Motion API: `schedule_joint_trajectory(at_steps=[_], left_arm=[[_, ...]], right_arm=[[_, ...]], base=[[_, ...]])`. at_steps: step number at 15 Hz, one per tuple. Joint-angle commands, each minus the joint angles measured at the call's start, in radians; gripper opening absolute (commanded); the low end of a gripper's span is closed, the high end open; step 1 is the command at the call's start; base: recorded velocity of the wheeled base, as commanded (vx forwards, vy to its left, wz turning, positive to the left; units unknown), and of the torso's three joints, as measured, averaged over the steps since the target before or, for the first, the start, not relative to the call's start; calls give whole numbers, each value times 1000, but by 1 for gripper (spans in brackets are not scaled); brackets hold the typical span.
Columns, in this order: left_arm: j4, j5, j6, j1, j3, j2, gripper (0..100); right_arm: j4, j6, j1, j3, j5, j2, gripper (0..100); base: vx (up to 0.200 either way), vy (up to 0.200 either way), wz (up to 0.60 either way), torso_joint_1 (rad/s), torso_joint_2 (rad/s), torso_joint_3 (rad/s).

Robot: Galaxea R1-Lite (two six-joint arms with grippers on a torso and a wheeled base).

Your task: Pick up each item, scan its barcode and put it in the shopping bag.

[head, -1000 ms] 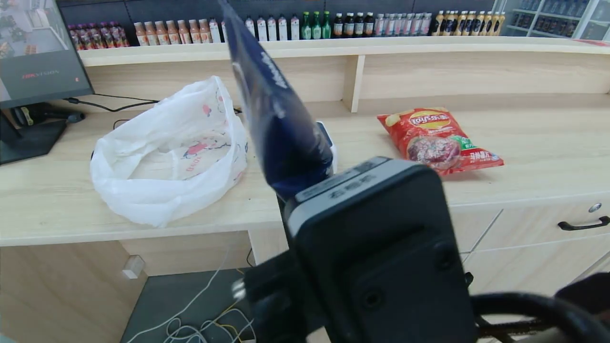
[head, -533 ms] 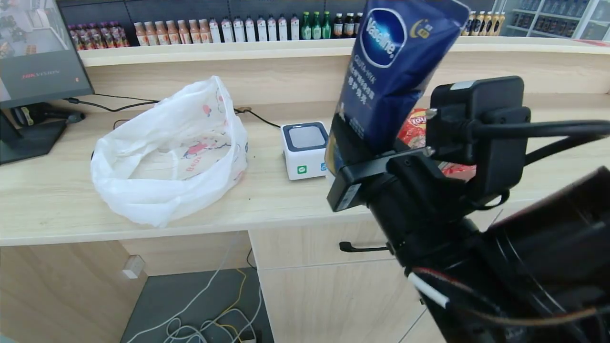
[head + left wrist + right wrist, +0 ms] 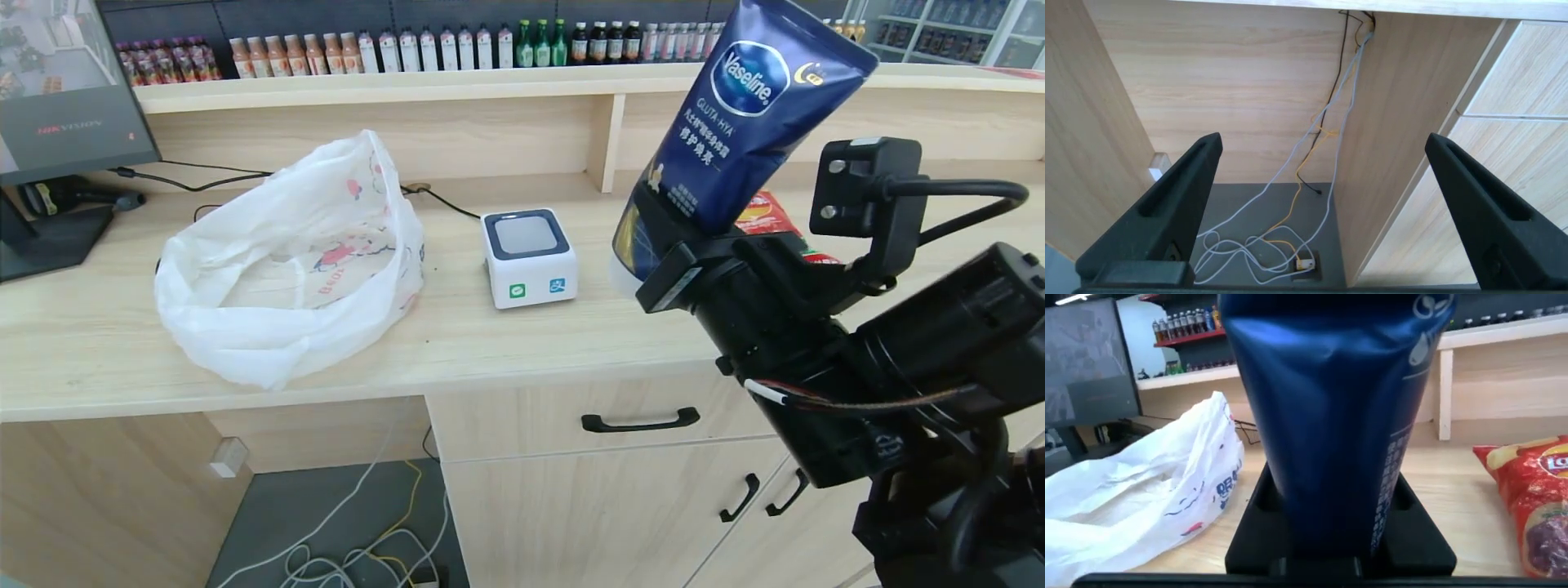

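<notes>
The right end effector is clamped on the lower end of the blue tube, which is held tilted over the tabletop, right of the scanner and in front of the chip bag. The shopping bag sits open left of the scanner, near the front edge. The left end effector is spread wide below the tabletop.

Scanner between tube and shopping bag

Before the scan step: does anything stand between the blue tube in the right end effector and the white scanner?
Nothing visible does. The right end effector holds the blue tube raised beside the scanner; only bare counter lies between.
</notes>
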Motion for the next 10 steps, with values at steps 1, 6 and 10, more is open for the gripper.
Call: schedule_joint_trajectory(at_steps=[1,6,10], left_arm=[[0,0,0,-1,0,0,100],[0,0,0,0,0,0,100],[0,0,1,-1,0,0,100]], right_arm=[[-1,4,-34,24,32,-10,0],[-1,-26,-146,86,162,-28,0],[-1,-9,-200,106,162,-39,0]], base=[[0,0,0,0,0,0],[0,0,0,0,0,0],[0,0,0,0,0,0]])
